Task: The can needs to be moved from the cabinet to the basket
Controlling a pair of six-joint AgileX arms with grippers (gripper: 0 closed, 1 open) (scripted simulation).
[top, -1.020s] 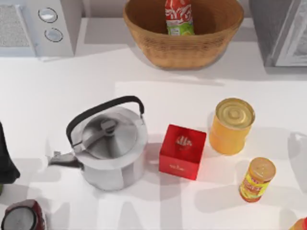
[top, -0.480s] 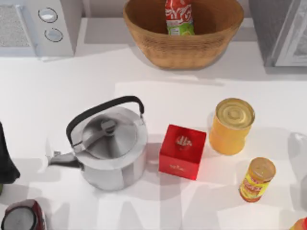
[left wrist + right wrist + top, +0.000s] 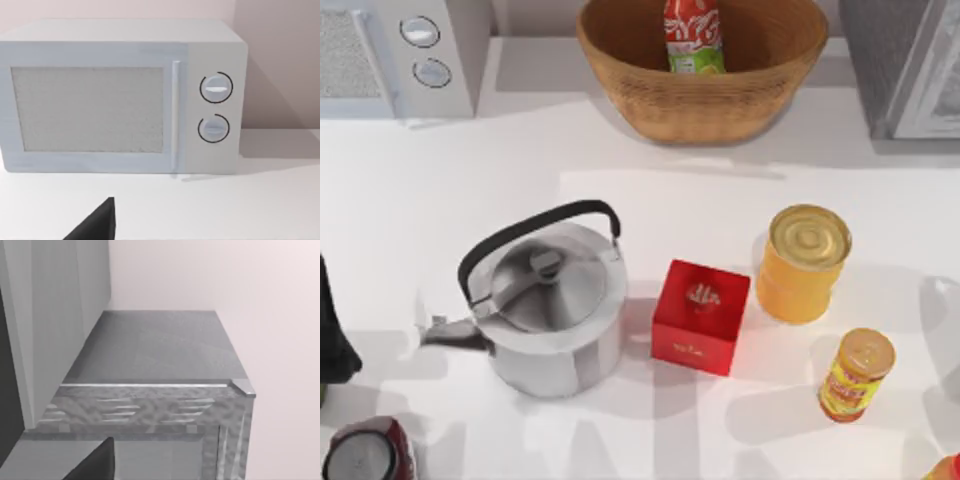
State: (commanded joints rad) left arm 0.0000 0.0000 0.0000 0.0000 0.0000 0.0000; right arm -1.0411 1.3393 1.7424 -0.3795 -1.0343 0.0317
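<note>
The slim red can (image 3: 693,35) stands upright inside the wicker basket (image 3: 700,105) at the back middle of the table, with nothing holding it. The grey cabinet (image 3: 905,70) is at the back right, and the right wrist view looks onto its top (image 3: 155,347) from close by. A dark part of my right gripper (image 3: 95,465) shows at that view's edge. My left arm (image 3: 332,330) is parked at the table's left edge. A dark part of its gripper (image 3: 97,225) faces the microwave (image 3: 120,95).
A steel kettle (image 3: 545,310), a red box (image 3: 700,315), a wide orange tin (image 3: 803,262) and a small yellow jar (image 3: 856,375) stand across the middle and right. The microwave (image 3: 400,55) is at the back left. A dark red container (image 3: 365,455) sits at the front left.
The shadows on the table's right side shift slightly. The can, the basket and the other things have not moved.
</note>
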